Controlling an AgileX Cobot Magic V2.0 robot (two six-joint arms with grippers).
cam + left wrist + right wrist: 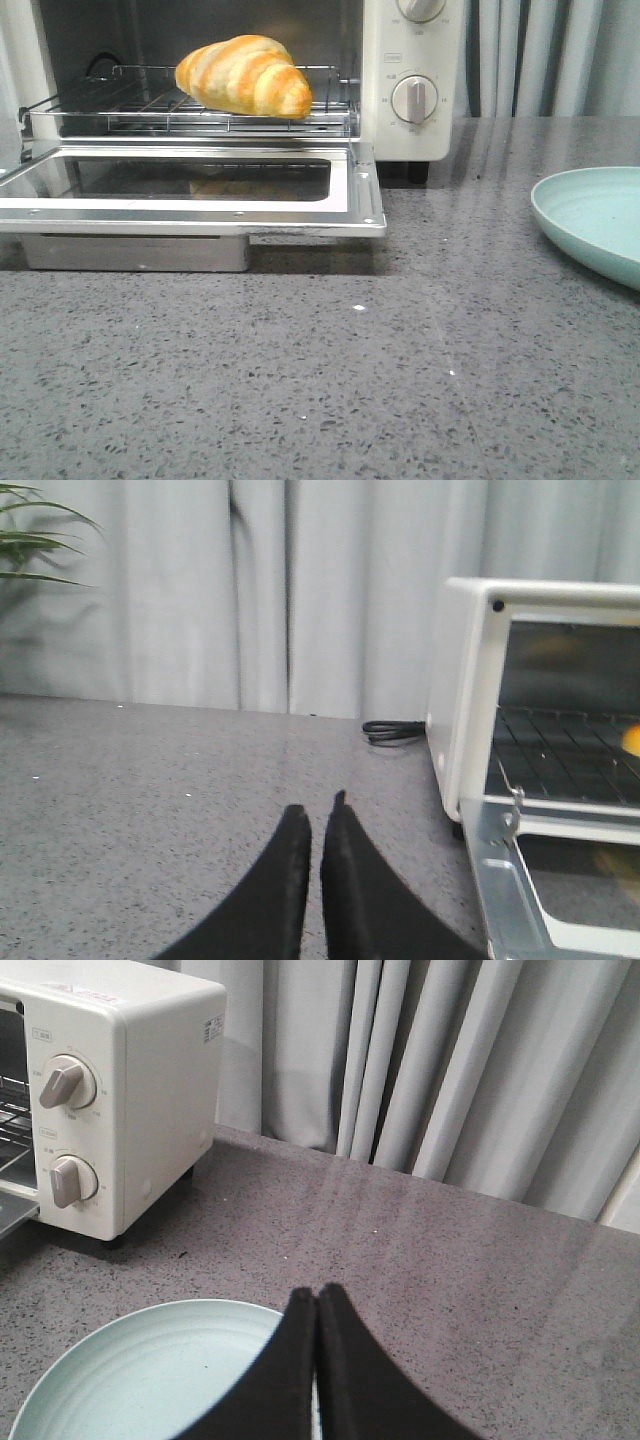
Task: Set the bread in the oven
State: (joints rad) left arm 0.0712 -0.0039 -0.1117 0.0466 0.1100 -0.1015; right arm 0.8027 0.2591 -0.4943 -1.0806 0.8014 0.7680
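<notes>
On the oven (pixel 412 90) rack the bread (pixel 245 76) sat, seemingly delivered; left claw (pixel 316 825) and right claw (pixel 316 1305) were pressed together, empty.

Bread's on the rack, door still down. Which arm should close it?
Left, probably. The left claw hangs beside the oven with its open door close by; the right claw is over the green plate.

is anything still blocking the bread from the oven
Nothing visible does. The bread already lies on the wire rack inside the oven, and the door hangs open below it. Both grippers are shut and away from it.
</notes>
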